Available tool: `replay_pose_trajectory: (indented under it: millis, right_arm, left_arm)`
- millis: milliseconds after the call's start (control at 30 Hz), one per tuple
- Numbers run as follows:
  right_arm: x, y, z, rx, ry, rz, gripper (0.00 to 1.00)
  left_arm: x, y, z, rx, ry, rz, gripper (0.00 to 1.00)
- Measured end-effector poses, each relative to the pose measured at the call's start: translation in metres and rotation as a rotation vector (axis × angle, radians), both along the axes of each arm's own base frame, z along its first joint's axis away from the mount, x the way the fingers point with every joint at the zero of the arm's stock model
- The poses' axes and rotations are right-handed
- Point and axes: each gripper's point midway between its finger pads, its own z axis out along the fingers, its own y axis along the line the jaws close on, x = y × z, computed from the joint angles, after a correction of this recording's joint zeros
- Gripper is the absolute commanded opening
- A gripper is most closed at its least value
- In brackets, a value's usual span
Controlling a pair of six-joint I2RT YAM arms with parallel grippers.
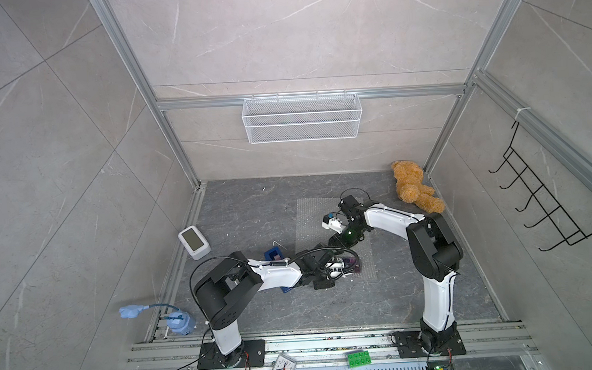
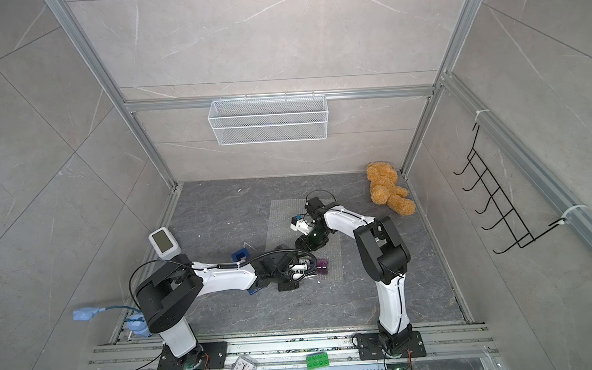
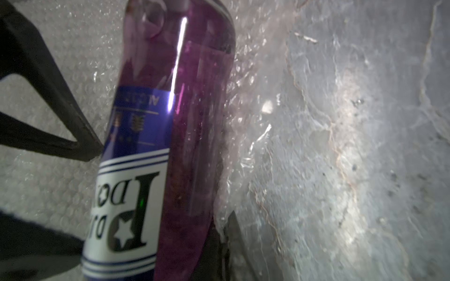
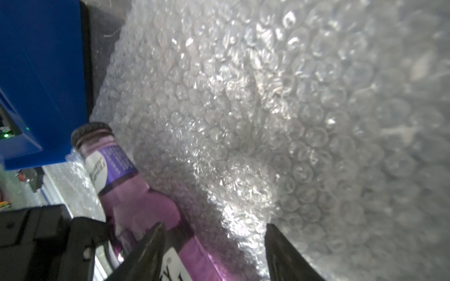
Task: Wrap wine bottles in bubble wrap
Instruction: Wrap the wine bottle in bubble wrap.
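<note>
The wine bottle point(image 1: 353, 260) is small, purple glass with a blue and white label point(image 3: 136, 175), and lies on its side on the bubble wrap point(image 1: 324, 219) near the sheet's front end. In the left wrist view the sheet's edge point(image 3: 243, 121) rises against the bottle's side and runs into my left gripper point(image 3: 229, 233), which is shut on that edge. My right gripper point(image 4: 214, 233) is open just above the bottle. One of its fingers point(image 4: 151, 245) crosses the bottle's body and the other sits over bare wrap. The dark cap point(image 4: 91, 131) points toward the blue tape dispenser point(image 4: 36, 73).
The blue tape dispenser point(image 1: 274, 256) stands just left of the wrap, under my left arm. A white device with a screen point(image 1: 194, 241) is at the left wall and a teddy bear point(image 1: 415, 190) in the back right corner. A wire basket point(image 1: 301, 117) hangs on the back wall.
</note>
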Motion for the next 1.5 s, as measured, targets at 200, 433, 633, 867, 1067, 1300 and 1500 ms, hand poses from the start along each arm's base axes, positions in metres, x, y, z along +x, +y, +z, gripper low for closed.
replay_pose_trajectory:
  millis: [200, 433, 633, 867, 1067, 1300, 1500]
  right_arm:
    - [-0.019, 0.0, -0.005, 0.036, 0.069, 0.021, 0.65]
    - [-0.021, 0.005, 0.002, 0.052, 0.099, 0.053, 0.66]
    - [0.0, 0.017, 0.008, 0.078, 0.076, 0.083, 0.62]
    - [0.013, 0.015, 0.009, 0.093, 0.088, 0.084, 0.52]
    - [0.022, 0.008, 0.005, 0.099, 0.109, 0.064, 0.47]
    - [0.025, 0.007, 0.008, 0.126, 0.111, 0.055, 0.66]
    - [0.032, -0.021, 0.033, 0.2, 0.027, -0.08, 0.77]
  left_arm:
    - [-0.017, 0.019, 0.018, 0.013, 0.008, -0.025, 0.0]
    - [-0.02, 0.022, 0.03, 0.04, -0.014, -0.096, 0.0]
    - [0.002, 0.01, 0.048, 0.032, -0.043, -0.104, 0.0]
    - [0.025, 0.007, 0.054, 0.01, -0.02, -0.083, 0.0]
    - [0.041, 0.006, 0.053, -0.007, -0.001, -0.067, 0.04]
    - [0.052, 0.005, 0.053, -0.022, 0.011, -0.052, 0.11]
    - [0.063, 0.005, 0.053, -0.04, 0.027, -0.035, 0.13]
